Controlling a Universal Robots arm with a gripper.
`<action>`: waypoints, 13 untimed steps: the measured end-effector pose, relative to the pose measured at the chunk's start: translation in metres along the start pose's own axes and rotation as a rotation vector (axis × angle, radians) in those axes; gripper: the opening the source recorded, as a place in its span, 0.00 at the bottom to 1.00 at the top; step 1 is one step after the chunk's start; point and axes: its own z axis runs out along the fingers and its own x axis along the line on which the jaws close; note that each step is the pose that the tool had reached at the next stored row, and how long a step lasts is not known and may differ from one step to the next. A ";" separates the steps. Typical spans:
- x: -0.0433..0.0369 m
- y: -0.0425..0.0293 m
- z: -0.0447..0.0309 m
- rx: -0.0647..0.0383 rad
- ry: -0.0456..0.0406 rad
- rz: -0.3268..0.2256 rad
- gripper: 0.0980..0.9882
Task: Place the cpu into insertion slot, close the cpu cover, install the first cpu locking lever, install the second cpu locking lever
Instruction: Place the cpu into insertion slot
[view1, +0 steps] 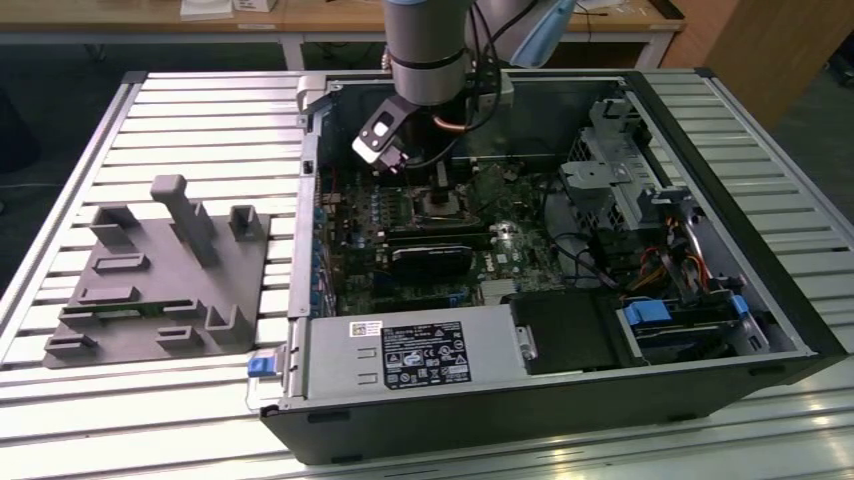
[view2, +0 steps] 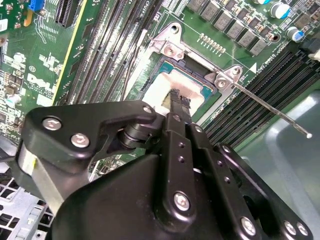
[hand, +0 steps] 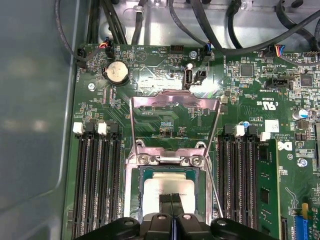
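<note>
Clearance at slot (hand: 134, 190)
Room above it is free to me; cover (hand: 175, 98) stands raised at one edge, lever (view2: 270, 108) juts alongside, memory slots (hand: 95, 185) flank both sides.

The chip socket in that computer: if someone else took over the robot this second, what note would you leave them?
Arm: the gripper is shut, with its tips right over the cpu; I cannot tell whether they touch it.
Parts: the cpu lies flat in the insertion slot. The cpu cover is open, tipped back away from the slot. One locking lever is unlatched, its rod sticking out beside the slot.
Done: cpu placed.
Not yet done: cover closed, levers locked.
</note>
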 end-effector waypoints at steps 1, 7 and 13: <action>0.0000 0.0002 0.0000 0.004 0.0001 0.000 0.02; -0.0001 0.0066 0.0013 0.071 0.0010 0.000 0.02; -0.0002 0.0111 0.0022 0.071 0.0004 0.004 0.02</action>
